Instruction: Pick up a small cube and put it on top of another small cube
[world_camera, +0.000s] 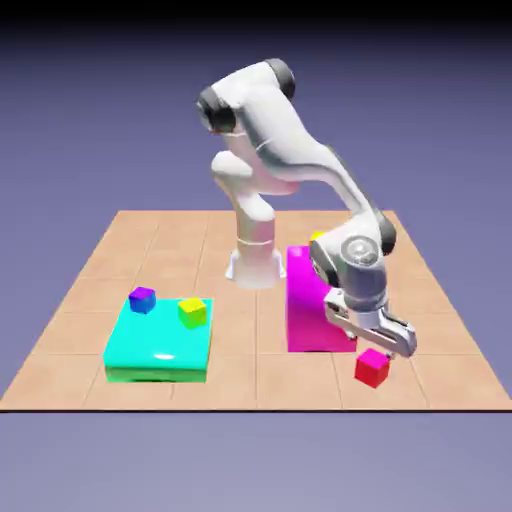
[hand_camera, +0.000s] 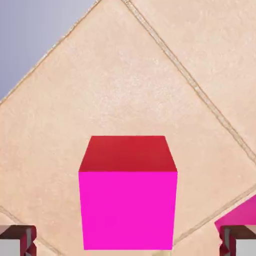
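One small red cube (world_camera: 372, 367) sits under the gripper (world_camera: 385, 343) — wide open, empty.

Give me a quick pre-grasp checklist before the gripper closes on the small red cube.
1. gripper open: ok, both finger tips stand apart.
2. small red cube centred between the tips in the hand view: ok.
3. Tips low enough around the cube: cannot tell.
4. Cube sitting flat on the table: ok.
5. Clearance from the big magenta block: ok, apart.
6. Stacking targets visible, purple cube and yellow cube: ok.
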